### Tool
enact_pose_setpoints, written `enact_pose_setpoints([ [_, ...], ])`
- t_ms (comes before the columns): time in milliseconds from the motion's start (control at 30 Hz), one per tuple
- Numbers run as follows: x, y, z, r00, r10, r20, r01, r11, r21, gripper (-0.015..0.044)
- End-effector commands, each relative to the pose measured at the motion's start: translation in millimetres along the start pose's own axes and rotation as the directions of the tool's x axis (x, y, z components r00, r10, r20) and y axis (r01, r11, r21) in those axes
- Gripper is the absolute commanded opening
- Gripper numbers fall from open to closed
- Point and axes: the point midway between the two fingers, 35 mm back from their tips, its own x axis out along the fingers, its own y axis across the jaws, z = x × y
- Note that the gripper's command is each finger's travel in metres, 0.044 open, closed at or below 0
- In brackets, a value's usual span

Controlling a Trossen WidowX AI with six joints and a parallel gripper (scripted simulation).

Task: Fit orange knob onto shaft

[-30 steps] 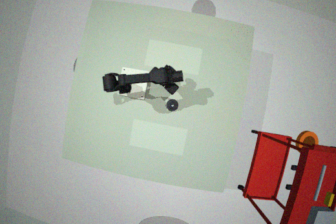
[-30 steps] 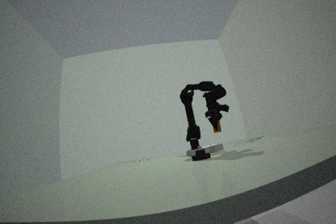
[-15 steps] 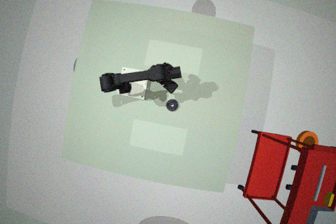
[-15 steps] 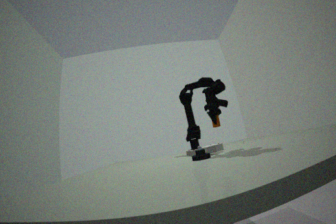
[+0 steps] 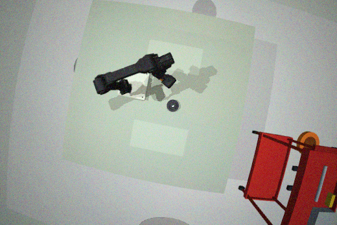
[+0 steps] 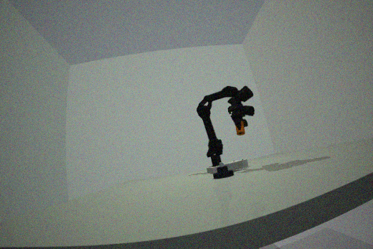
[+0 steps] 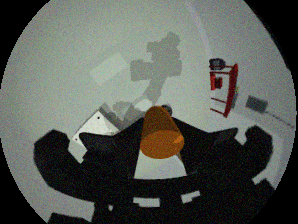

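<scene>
Gripper (image 6: 241, 127) closed about halfway onto the orange knob (image 6: 240, 127), fingers stopped against its sides. Knob held high above the table (image 6: 161, 202), hanging below the black fingers in the exterior view, tilted slightly off vertical, touching nothing else. From the wrist view, orange knob (image 7: 160, 133) seen end-on as a tapered cylinder, rounded far end pointing away toward the table, dark finger bodies (image 7: 220, 156) flanking it on both sides. Underside hole not visible in any view. From the top view, only a sliver of orange (image 5: 161, 79) showing beside the gripper (image 5: 166, 80), most of the knob hidden under the wrist.

Round pedestal (image 5: 174, 105) dark, resting on the pale green table (image 5: 97, 141), with the silver D-shaped shaft (image 5: 174, 104) as a small bright spot at its centre; flat side too small to tell. Pedestal near the gripper in the top view, offset toward the lower right, well below it in height. Arm's white base plate (image 5: 141, 94) just left of the pedestal. Red cart (image 5: 269, 163) on the floor off the table's corner, well apart.
</scene>
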Motion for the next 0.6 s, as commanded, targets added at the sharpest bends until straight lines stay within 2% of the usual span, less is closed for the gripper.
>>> enact_pose_setpoints([
  [0,-11.2,-1.9,2.7,0.995,-0.104,0.006,0.104,0.995,0.007,0.0],
  [567,-46.6,-5.9,12.5,0.895,-0.447,0.004,0.447,0.895,0.011,0.0],
])
